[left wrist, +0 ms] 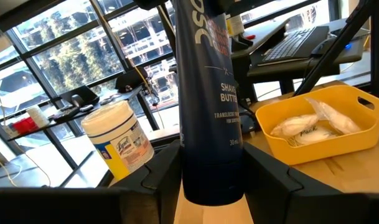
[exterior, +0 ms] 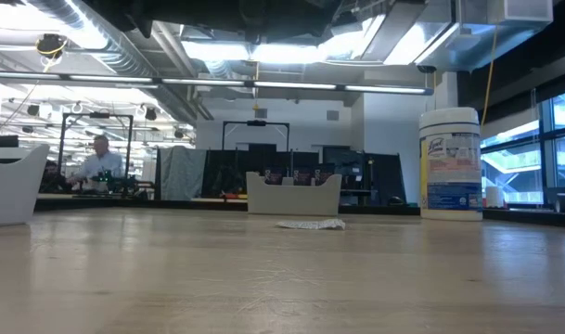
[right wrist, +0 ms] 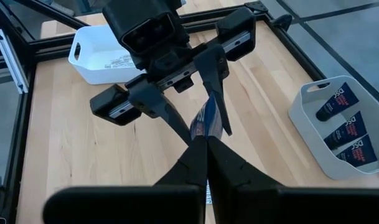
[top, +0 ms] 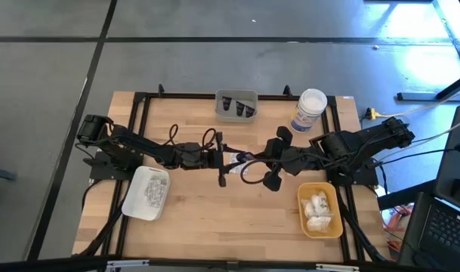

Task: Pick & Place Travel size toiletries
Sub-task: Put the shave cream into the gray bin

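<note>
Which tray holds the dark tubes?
The grey tray at the table's far edge; three dark tubes lie in it. The yellow tray holds white bundles, the white tray packets.

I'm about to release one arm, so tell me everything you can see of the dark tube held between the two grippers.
The dark tube is a navy, plastic-looking squeeze tube with white lettering and a reddish mark. It hangs above the mid-table, touching no wood. The left gripper clamps it between its fingers, and the right gripper is pinched shut on its other, flat end. In the high view it is barely visible between them.
</note>
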`<act>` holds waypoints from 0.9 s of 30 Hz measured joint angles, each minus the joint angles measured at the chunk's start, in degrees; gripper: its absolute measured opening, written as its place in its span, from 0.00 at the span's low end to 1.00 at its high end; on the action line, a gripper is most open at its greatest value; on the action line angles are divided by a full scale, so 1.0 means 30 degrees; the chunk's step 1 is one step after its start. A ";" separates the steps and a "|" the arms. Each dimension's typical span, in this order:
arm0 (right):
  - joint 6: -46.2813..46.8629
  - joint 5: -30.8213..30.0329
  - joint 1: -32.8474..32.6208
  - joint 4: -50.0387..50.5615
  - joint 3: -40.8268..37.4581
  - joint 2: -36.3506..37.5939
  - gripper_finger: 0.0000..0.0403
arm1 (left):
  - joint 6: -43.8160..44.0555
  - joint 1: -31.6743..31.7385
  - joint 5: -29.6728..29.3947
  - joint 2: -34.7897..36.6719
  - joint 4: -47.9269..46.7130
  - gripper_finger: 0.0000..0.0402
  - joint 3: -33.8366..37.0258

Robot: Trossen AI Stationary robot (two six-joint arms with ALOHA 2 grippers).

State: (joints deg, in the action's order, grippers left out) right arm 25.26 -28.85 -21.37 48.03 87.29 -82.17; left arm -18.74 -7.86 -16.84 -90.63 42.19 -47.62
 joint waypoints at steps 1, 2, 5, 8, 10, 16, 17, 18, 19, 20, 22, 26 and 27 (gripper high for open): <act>0.0000 0.0011 0.0000 0.0003 0.0000 0.0000 0.01 | 0.0000 0.0000 0.0000 0.0000 0.0000 0.36 0.0000; 0.0000 0.0018 0.0000 0.0010 0.0000 0.0000 0.01 | -0.0007 -0.0006 0.0006 0.0000 -0.0055 0.37 0.0000; 0.0000 0.0107 0.0015 0.0013 0.0000 -0.0021 0.00 | -0.0007 -0.0011 -0.0097 0.0000 -0.0494 0.43 0.0000; 0.0003 0.0398 0.0137 -0.0010 0.0000 -0.0022 0.00 | -0.0007 -0.0020 -0.1288 0.0242 -0.1211 0.52 0.0000; 0.0007 0.0734 0.0343 -0.0001 0.0000 -0.0022 0.00 | -0.0010 -0.0015 -0.2416 0.0592 -0.2116 0.58 0.0000; -0.0091 0.1734 0.1748 0.0750 0.0019 -0.0022 0.00 | 0.0332 -0.0010 -0.4500 0.2675 -0.6546 0.69 0.0000; -0.0123 0.2019 0.2089 0.0844 0.0015 -0.0022 0.00 | 0.0789 0.0000 -0.4546 0.3045 -0.7293 0.69 0.0000; -0.0143 0.2264 0.2448 0.0891 0.0015 -0.0022 0.00 | 0.1257 0.0056 -0.4546 0.3448 -0.8041 0.70 0.0010; -0.0231 0.2513 0.2880 0.0947 0.0015 -0.0015 0.00 | 0.1733 0.0124 -0.4526 0.3863 -0.8689 0.70 0.0116; -0.0436 0.2765 0.3284 0.0947 0.0015 -0.0015 0.00 | 0.2195 0.0230 -0.4465 0.4279 -0.9121 0.70 0.0292; -0.0889 0.3216 0.4182 0.0933 0.0015 -0.0020 0.00 | 0.2900 0.0439 -0.4288 0.5111 -0.9384 0.70 0.0826; -0.1758 0.3894 0.6058 0.0925 0.0015 -0.0015 0.00 | 0.3781 0.0986 -0.3894 0.6996 -0.8337 0.70 0.2751; -0.1979 0.4176 0.6555 0.0909 0.0015 -0.0015 0.00 | 0.3813 0.1120 -0.3889 0.7489 -0.8010 0.70 0.3254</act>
State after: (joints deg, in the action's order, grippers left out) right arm 19.32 -16.32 -1.70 50.76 87.33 -82.21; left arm -7.30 -4.50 -28.51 -68.16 18.17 -37.85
